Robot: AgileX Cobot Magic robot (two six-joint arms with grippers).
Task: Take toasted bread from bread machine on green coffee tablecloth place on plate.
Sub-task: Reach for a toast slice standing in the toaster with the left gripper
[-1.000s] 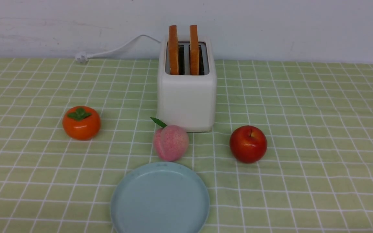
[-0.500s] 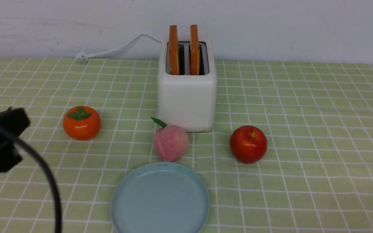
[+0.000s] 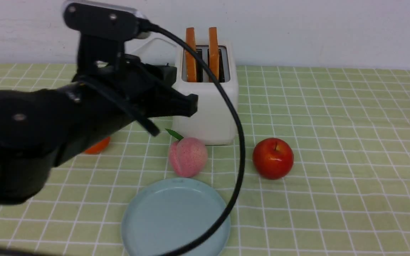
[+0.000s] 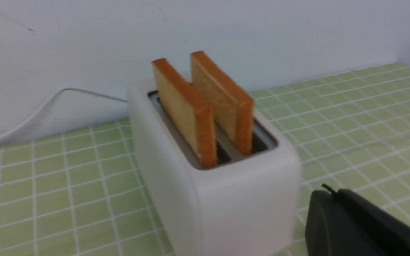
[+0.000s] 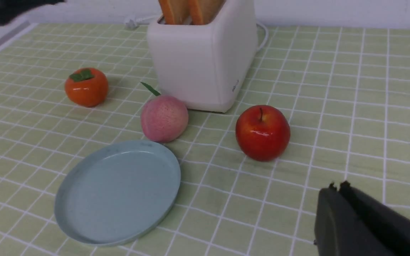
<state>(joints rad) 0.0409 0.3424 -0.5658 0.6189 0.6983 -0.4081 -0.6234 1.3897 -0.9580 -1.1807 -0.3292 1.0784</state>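
Note:
Two slices of toasted bread, left (image 3: 190, 53) and right (image 3: 213, 52), stand upright in the slots of the white bread machine (image 3: 205, 106) at the back of the green coffee tablecloth (image 3: 333, 142). The pale blue plate (image 3: 174, 218) lies empty at the front. My left gripper (image 3: 190, 105) is shut and empty, raised just left of the toaster's front face. In the left wrist view the slices (image 4: 185, 110) and toaster (image 4: 226, 199) fill the middle, the shut gripper (image 4: 327, 193) beside them. My right gripper (image 5: 335, 188) is shut and empty, high over the cloth, out of the front view.
A pink peach (image 3: 187, 156) lies between toaster and plate. A red apple (image 3: 273, 158) sits to the right of it. An orange persimmon (image 3: 98, 146) on the left is mostly hidden by my left arm. The toaster's white cord (image 4: 30, 113) runs left along the wall.
My left arm has swung up from the lower left corner and forward, its gripper now beside the toaster. It now hides the persimmon. Toast, plate and fruit have not moved.

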